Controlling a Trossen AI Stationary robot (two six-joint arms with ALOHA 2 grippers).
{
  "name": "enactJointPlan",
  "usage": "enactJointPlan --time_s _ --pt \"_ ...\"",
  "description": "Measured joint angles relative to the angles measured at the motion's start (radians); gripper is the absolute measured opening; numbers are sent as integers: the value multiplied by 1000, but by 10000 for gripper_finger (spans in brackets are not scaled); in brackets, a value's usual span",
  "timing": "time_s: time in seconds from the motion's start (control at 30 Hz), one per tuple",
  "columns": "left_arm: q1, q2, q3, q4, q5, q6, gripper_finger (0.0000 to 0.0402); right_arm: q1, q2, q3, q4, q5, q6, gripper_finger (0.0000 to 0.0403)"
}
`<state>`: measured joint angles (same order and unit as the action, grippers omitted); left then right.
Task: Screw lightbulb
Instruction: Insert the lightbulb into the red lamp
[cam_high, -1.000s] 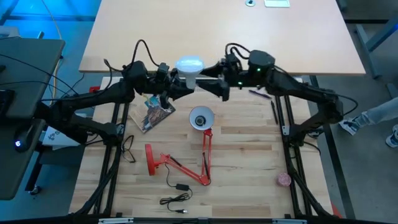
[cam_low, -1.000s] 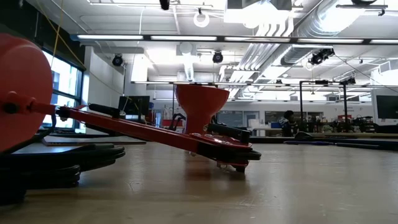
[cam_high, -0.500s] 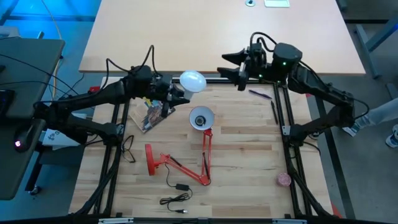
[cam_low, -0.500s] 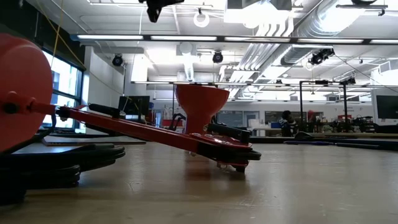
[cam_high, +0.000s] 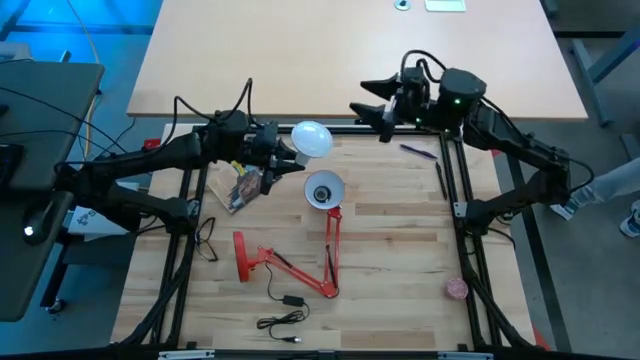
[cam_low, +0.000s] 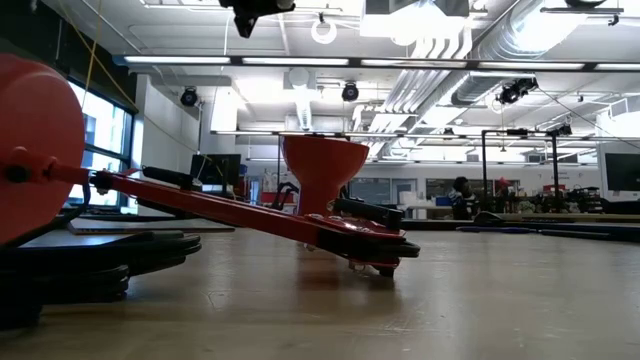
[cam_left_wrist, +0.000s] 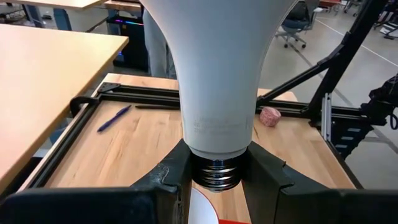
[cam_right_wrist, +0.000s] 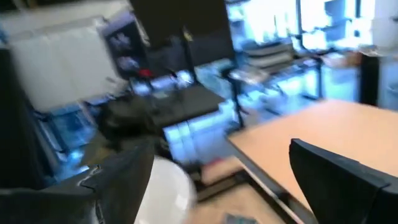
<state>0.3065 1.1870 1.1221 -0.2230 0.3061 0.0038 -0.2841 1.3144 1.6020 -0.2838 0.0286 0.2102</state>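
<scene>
In the high view the left gripper (cam_high: 283, 160) sits just left of centre in the upper half of the frame, its jaws clenched on the threaded metal base of the lightbulb (cam_high: 311, 139). The bulb's white dome juts out beyond the fingertips toward the upper right, raised above the wooden table (cam_high: 400, 250). The left wrist view shows the grasp closely: the lightbulb (cam_left_wrist: 214, 74) fills the top centre of the frame, its narrow neck running down to silver screw threads wedged between the two dark fingers (cam_left_wrist: 268, 177), one on each side of the base. Just below and right of the bulb in the high view, the lamp shade (cam_high: 323, 189) lies on the table, its open side with dark centre facing up; it is near the bulb but apart from it. The lamp's red arm (cam_high: 331, 250) extends toward the lower centre. The right gripper (cam_high: 372, 103) hangs in the upper right of centre, well apart from the bulb, jaws spread wide and holding nothing.
</scene>
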Motion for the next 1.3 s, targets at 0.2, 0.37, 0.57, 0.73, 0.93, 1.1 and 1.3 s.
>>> enactJointPlan --time_s 0.2,0.37,0.57,0.73,0.93,1.1,1.3 --pt "-2 0 0 0 -4 0 90 36 9 0 -114 3 -11 397" --pt "-3 10 0 -26 -7 23 90 65 44 43 -201 -34 -55 399" --pt "-33 76 106 -247 -123 226 90 104 51 84 -304 -98 -100 399" --pt "-36 126 187 -322 -232 367 90 133 45 84 -362 -97 80 399" --pt "-50 165 249 -317 -311 560 90 149 59 83 -468 -84 -11 399" --pt "-83 222 292 -295 -393 650 90 148 73 83 -468 -32 -106 399" --pt "-98 306 342 -306 -475 648 90 166 110 82 -496 49 -195 399"
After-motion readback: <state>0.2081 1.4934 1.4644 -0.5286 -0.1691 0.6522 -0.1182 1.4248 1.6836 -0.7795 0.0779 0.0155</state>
